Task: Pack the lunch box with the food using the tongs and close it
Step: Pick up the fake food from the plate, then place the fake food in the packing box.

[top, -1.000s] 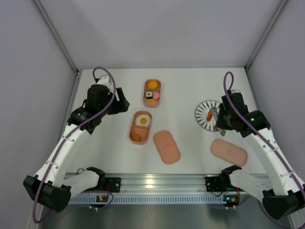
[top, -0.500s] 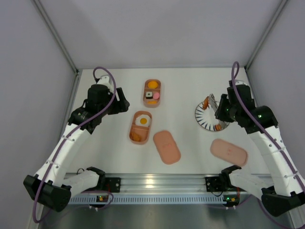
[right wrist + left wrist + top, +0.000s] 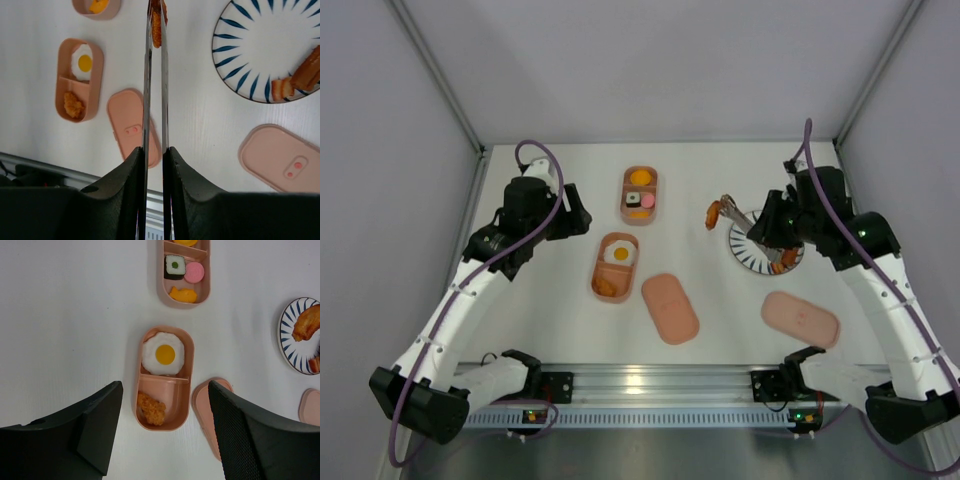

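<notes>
My right gripper (image 3: 155, 152) is shut on the silvery tongs (image 3: 154, 100). Their tips pinch an orange-brown food strip (image 3: 157, 25), which hangs just left of the striped plate (image 3: 760, 245). The lunch box is two open pink trays. The near tray (image 3: 142, 405) holds a fried egg (image 3: 164, 354) and a crumbed piece (image 3: 151, 408). In the far tray (image 3: 640, 194) lie a sushi roll (image 3: 175, 266), a pink piece (image 3: 193, 272) and orange bits. High over the near tray, my left gripper (image 3: 165, 387) stands open and holds nothing.
Two pink lids lie flat: one (image 3: 670, 308) beside the near tray, the other (image 3: 800, 319) in front of the plate. Brown-red sausage pieces (image 3: 300, 75) and an orange piece (image 3: 306, 322) remain on the plate. Grey walls close in both sides.
The right arm has lifted the tongs with the orange-brown strip off the plate and carried it left, past the plate's left rim. The left arm has not moved.
</notes>
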